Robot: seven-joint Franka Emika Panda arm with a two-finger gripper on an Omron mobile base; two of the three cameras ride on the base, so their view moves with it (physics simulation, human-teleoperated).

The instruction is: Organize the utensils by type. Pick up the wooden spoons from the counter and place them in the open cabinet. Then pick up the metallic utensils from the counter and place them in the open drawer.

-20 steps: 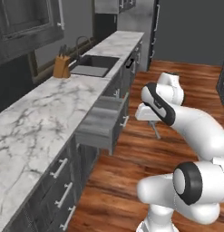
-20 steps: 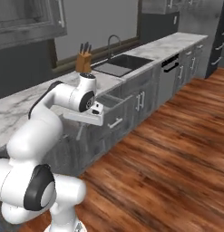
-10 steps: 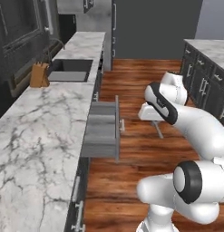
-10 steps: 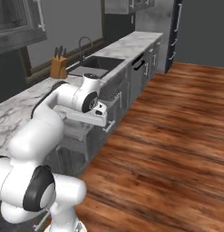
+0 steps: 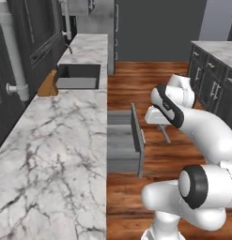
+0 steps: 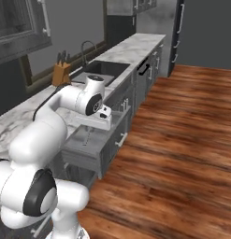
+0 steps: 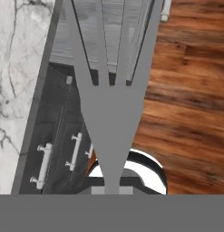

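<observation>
A: The fork (image 7: 109,90), where is it at this moment?

B: It is pinched in the gripper (image 7: 112,188). In the hand view the grey handle rises from between the 2 finger tips, which are pressed tight on it, and the tines spread toward the top of the picture.

A: Can you see the fork in the base views too?

B: In the left base view a slim grey piece (image 5: 164,133) hangs down below the gripper (image 5: 159,123), over the wooden floor (image 5: 183,84). In the right base view the gripper (image 6: 91,128) is over the drawer, but the fork is too small there to tell.

A: And the drawer?

B: The drawer (image 5: 123,143) stands pulled out from under the tabletop (image 5: 56,140), open, with a flat grey inside. In the hand view the tines lie in front of this grey inside (image 7: 86,27). The gripper is just beside the drawer front in the left base view, at the floor side.

A: What else is around?

B: Further along the tabletop there is a dark sink (image 5: 80,76) and a wooden knife block (image 5: 48,84) near it. Below the tabletop edge, dark cabinet fronts with short pale handles (image 7: 43,165) show in the hand view. At the far end stands a tall dark cabinet (image 5: 155,28).
</observation>
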